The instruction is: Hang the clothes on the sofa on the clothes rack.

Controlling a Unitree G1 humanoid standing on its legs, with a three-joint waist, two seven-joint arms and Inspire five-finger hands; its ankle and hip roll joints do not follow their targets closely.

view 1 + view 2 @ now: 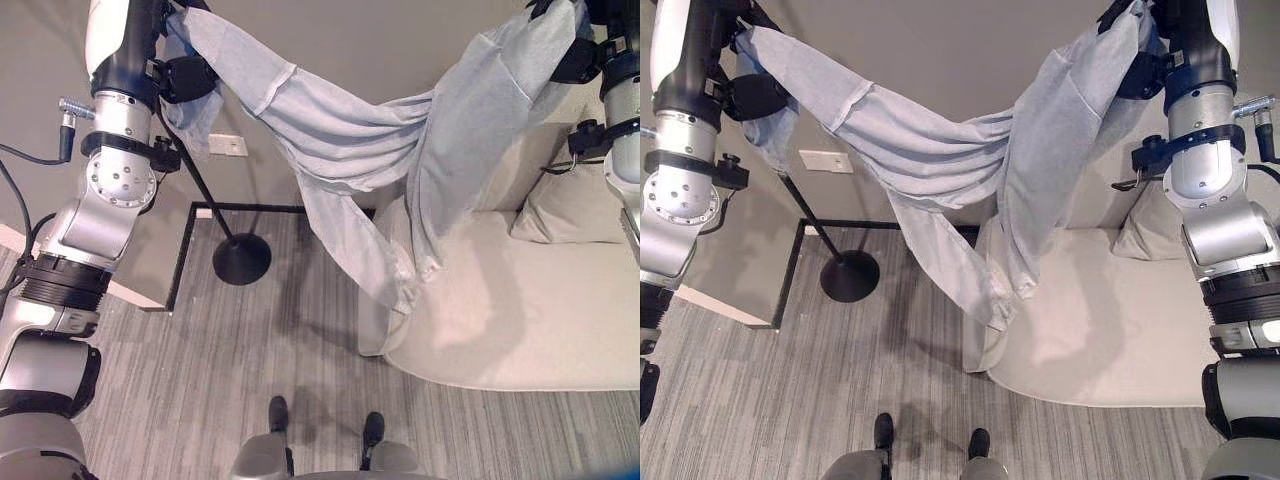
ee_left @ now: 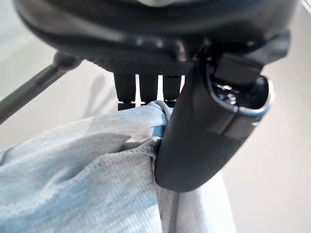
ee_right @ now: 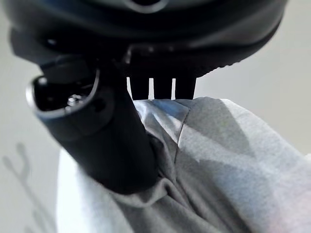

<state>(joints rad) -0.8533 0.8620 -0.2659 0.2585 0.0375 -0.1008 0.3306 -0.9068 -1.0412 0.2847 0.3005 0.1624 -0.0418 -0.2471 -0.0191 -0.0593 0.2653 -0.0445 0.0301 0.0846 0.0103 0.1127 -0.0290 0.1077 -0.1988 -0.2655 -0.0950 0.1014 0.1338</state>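
the pale grey garment [image 1: 340, 140] hangs stretched in the air between both raised hands, its low end dangling over the sofa's [image 1: 520, 330] front edge. left hand [image 2: 194, 141] and right hand [image 3: 107, 145] each pinch its cloth. the rack's black pole and base [image 1: 241, 258] stand on the carpet beside the sofa.

Grey striped carpet [image 1: 200, 370] covers the floor; a plain beige wall [image 1: 380, 50] stands behind, with a white socket plate [image 1: 228, 145] low down.
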